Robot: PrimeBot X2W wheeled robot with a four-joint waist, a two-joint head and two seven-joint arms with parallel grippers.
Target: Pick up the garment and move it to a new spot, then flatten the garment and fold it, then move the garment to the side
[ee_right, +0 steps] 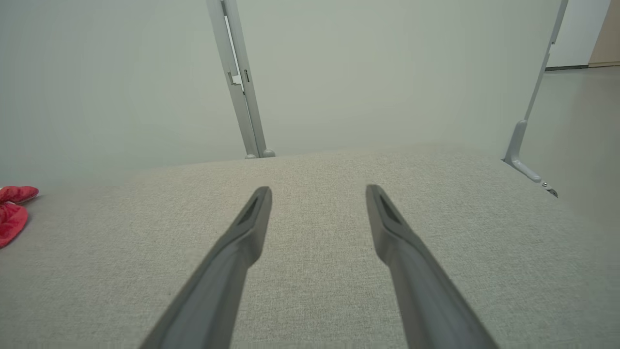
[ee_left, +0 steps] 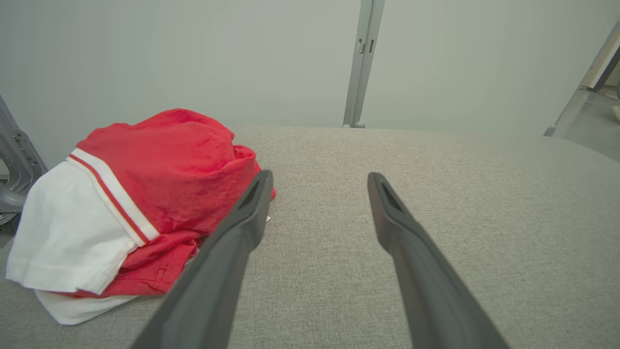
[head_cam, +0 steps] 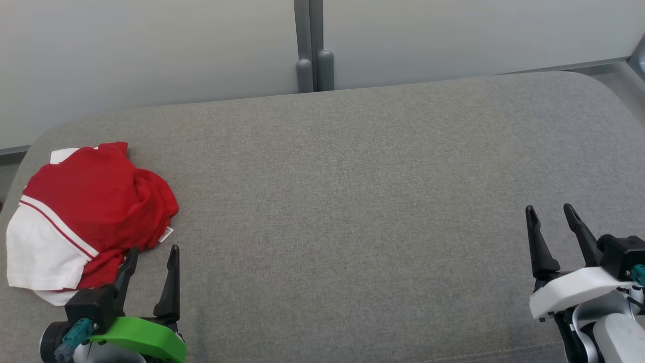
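The garment (head_cam: 85,217) is a red and white shirt lying crumpled in a heap at the far left of the grey cushioned surface (head_cam: 352,201). My left gripper (head_cam: 153,252) stands open just to the heap's near right, its left finger close to the red cloth, nothing between its fingers. In the left wrist view the garment (ee_left: 145,194) lies left of the open left gripper (ee_left: 319,179). My right gripper (head_cam: 549,209) is open at the lower right, far from the garment. The right wrist view shows the open right gripper (ee_right: 317,191) over bare cushion and a red edge of the garment (ee_right: 12,213) at far left.
Pale wall panels (head_cam: 151,45) with a grey upright post (head_cam: 312,55) stand behind the cushion's far edge. The cushion's rounded corners fall away at far left and far right. A metal frame leg (ee_right: 520,145) stands beyond the right edge.
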